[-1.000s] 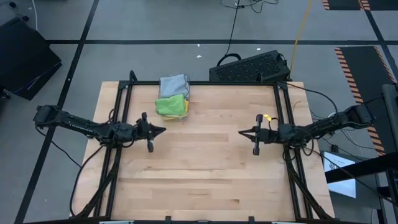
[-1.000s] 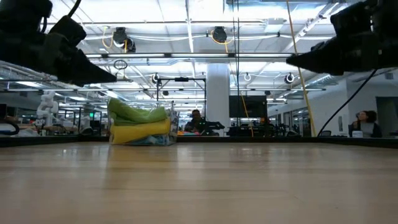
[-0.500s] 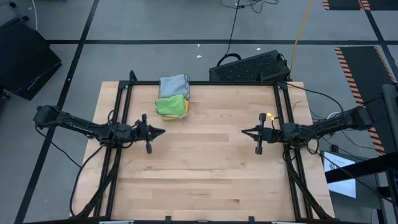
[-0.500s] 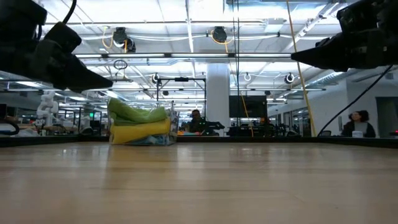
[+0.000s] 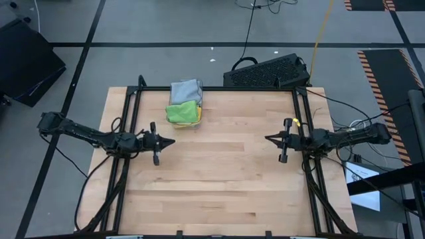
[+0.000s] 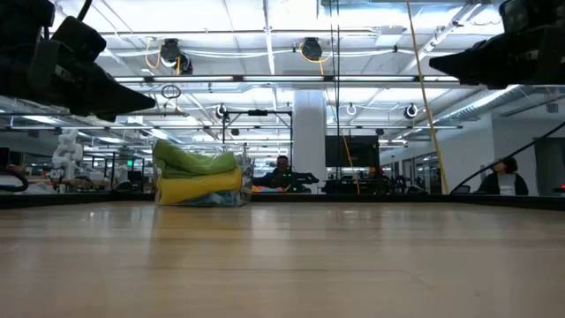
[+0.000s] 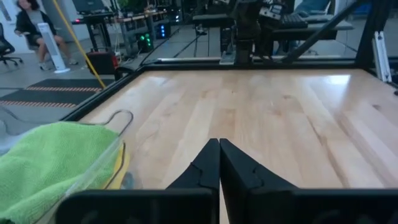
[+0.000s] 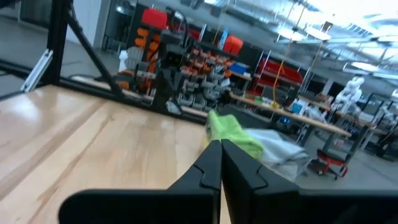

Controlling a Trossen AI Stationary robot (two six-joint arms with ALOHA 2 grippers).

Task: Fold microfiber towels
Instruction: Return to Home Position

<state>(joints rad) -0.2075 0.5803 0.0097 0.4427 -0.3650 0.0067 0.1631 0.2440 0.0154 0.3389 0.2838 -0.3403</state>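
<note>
Two grippers are being held closed and empty above the table (image 5: 219, 192) — the left end effector (image 5: 169, 141) near its left edge, the right end effector (image 5: 269, 138) near its right. One stack of microfiber towels (image 5: 182, 111) — green, yellow, grey — is lying in one clear bin (image 7: 109, 163) at the far edge. A lit workshop is being shown behind.

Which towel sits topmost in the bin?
The bright green towel: it caps the pile, with the yellow towel directly under it and a light blue towel at the bottom.

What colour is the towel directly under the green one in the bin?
Yellow. The yellow towel sits beneath the green towel, clearest in the low view.
</note>
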